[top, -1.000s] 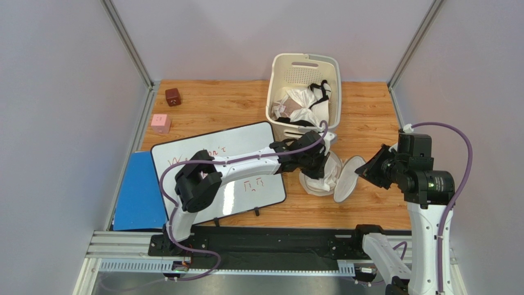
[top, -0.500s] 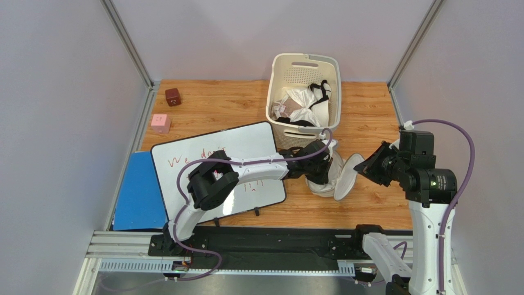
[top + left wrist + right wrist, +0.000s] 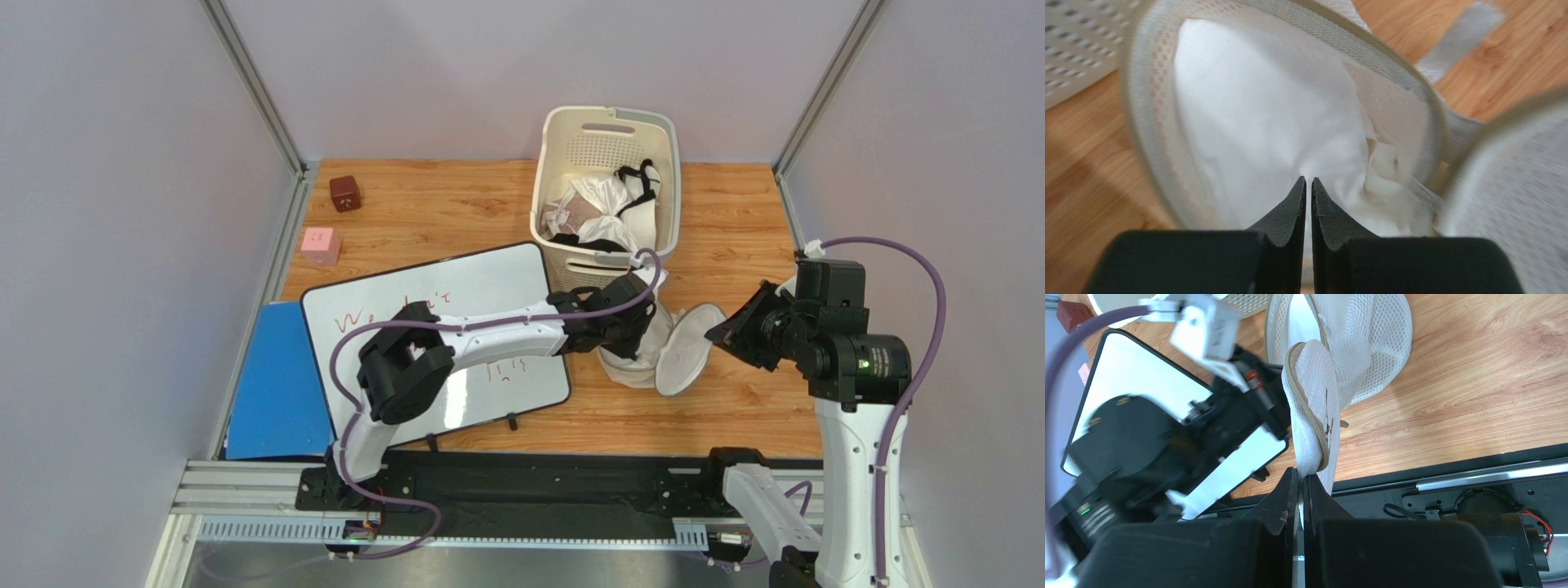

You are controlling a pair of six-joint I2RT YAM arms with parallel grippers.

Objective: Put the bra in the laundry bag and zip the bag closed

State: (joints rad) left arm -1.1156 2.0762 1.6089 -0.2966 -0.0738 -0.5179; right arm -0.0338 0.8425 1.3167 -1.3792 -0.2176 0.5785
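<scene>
Seeing my left fingers [image 3: 1289, 211] pressed nearly together over the white bra [image 3: 1254, 122], lying inside the open laundry bag [image 3: 685, 352], centre-right of the overhead frame, right fingers [image 3: 1281, 505] clenched on its lifted rim

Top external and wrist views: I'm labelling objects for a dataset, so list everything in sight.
laundry bag: 1, cream-white mesh, open on the table in front of the basket
bra: 1, white, inside the laundry bag's open half
basket: 1, cream slatted plastic, far middle
clothes: a heap, white with black straps, in the basket
whiteboard: 1, white, black rim, left of the laundry bag
blue board: 1, near left
pink cube: 1, far left
dark red cube: 1, far left
table: 1, wooden
left arm: 1, jaws nearly together over the bra
right arm: 1, jaws shut on the laundry bag's rim
</scene>
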